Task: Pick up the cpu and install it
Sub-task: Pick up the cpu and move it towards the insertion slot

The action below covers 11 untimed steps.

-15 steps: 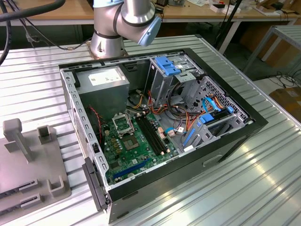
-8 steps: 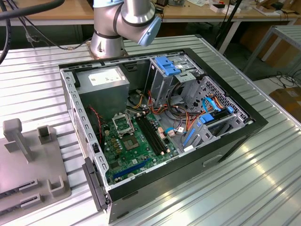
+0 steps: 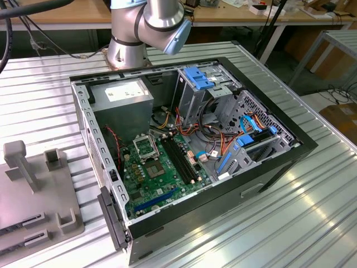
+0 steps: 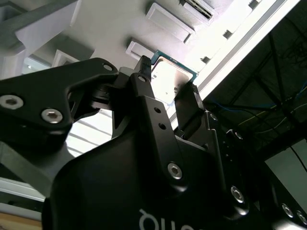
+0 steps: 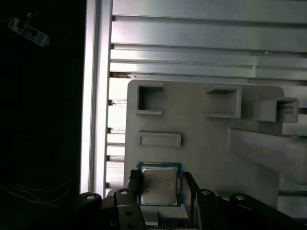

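Two black fingers (image 5: pixel 133 181) on the gripper (image 5: pixel 160 174) are straddling the cpu (image 5: pixel 159 186) in the first wrist view, one on each side, close in at the chip's edges. So it's a fairly narrow opening, though I honestly can't tell if it's clamped. Both fingers are touching the chip's edges.

The cpu is flat, silver face up, with the grey tray (image 5: pixel 206 143) under it, close to the tray's edge. Just past it on the tray is a low narrow block (image 5: pixel 159 139), and further along are a couple of square pockets (image 5: pixel 149 98).

The second wrist view looks along the gripper (image 4: pixel 169 74): cpu (image 4: pixel 170 79) framed between the fingers (image 4: pixel 151 98), tray (image 4: pixel 115 24) behind it.

In the exterior view the tray (image 3: pixel 33 212) sits on the ribbed metal table (image 3: pixel 290 223). The open computer case (image 3: pixel 234 192) is just beside the tray, on the exterior view's right, with the socket (image 3: pixel 146 148) on its green board. The arm's base (image 3: pixel 131 47) stands well apart from the tray, beyond the case.
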{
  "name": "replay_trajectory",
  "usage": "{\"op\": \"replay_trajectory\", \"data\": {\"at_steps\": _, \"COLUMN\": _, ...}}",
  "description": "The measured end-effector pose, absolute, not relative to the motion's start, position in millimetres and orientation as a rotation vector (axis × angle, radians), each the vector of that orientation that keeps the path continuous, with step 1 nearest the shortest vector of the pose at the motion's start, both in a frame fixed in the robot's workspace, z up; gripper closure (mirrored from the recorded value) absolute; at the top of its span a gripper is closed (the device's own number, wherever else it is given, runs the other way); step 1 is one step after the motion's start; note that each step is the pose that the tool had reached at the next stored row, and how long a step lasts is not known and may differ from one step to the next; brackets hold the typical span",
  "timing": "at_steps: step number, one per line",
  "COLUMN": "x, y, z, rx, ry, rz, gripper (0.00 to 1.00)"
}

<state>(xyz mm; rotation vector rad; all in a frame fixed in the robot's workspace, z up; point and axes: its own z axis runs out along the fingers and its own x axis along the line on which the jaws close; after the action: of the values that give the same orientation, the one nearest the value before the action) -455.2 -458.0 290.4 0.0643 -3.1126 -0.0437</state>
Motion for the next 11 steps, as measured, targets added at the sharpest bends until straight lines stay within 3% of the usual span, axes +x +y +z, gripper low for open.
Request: {"op": "replay_trajectory", "data": {"at_steps": 11, "x": -455.2, "y": -458.0, "z": 295.3, "rx": 0.064, "ry": -3.112, "rz": -0.044, "gripper": 0.55}}
